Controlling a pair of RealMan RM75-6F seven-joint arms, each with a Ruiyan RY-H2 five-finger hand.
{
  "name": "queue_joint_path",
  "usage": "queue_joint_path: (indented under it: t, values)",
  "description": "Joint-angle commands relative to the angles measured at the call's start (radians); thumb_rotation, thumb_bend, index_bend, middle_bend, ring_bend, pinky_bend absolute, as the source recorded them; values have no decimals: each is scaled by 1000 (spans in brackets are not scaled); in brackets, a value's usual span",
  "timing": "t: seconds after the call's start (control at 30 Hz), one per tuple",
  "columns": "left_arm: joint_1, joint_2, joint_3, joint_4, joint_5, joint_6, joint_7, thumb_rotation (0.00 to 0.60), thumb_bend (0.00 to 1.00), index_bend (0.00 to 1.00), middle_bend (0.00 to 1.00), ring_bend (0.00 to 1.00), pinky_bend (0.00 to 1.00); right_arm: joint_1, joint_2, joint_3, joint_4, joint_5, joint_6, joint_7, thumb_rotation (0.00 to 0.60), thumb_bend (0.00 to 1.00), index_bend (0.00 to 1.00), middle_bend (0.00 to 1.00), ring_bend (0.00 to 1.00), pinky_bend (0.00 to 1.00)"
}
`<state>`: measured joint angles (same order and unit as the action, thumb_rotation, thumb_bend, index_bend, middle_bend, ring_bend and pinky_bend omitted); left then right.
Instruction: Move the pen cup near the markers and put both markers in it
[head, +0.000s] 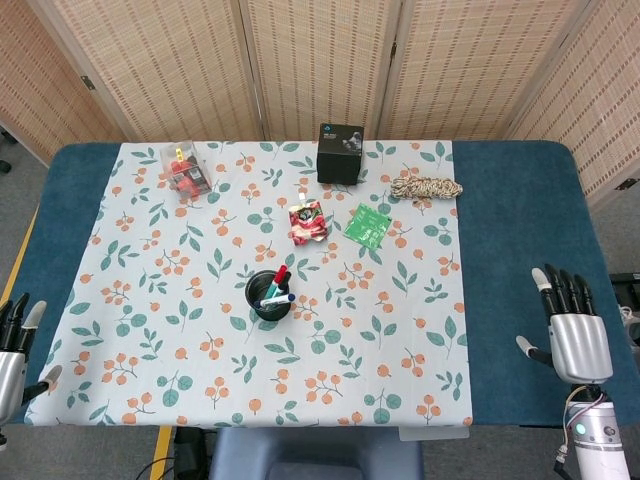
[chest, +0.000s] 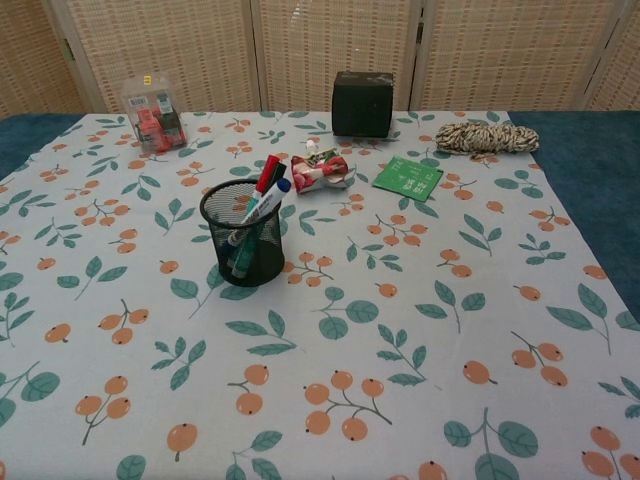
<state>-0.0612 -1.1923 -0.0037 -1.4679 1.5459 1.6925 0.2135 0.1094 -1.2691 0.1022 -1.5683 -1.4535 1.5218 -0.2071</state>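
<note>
A black mesh pen cup (head: 270, 297) (chest: 243, 249) stands upright on the flowered tablecloth, left of the middle. A red marker (head: 279, 273) (chest: 267, 172) and a blue-capped marker (head: 277, 297) (chest: 262, 205) lean inside it, their tips above the rim. My left hand (head: 12, 352) is at the table's front left corner, fingers spread, holding nothing. My right hand (head: 572, 335) hovers off the front right over the blue cloth, also spread and empty. Neither hand shows in the chest view.
A clear box with red contents (head: 185, 171) sits at the back left, a black cube (head: 340, 152) at the back middle, a coiled rope (head: 426, 187) at the back right. A crumpled red wrapper (head: 306, 221) and a green packet (head: 368, 223) lie behind the cup.
</note>
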Motion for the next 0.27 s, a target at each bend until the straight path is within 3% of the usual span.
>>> queue_joint_path:
  t: [0.03, 0.27]
  values:
    - [5, -9, -7, -7, -11, -17, 36, 600, 107, 0, 0, 0, 336, -4, 3, 3, -3, 8, 0, -1, 600, 95, 0, 0, 0, 0]
    - [-16, -35, 1, -10, 12, -71, 76, 600, 107, 0, 0, 0, 328, -4, 17, 8, -3, 16, -10, 12, 600, 95, 0, 0, 0, 0]
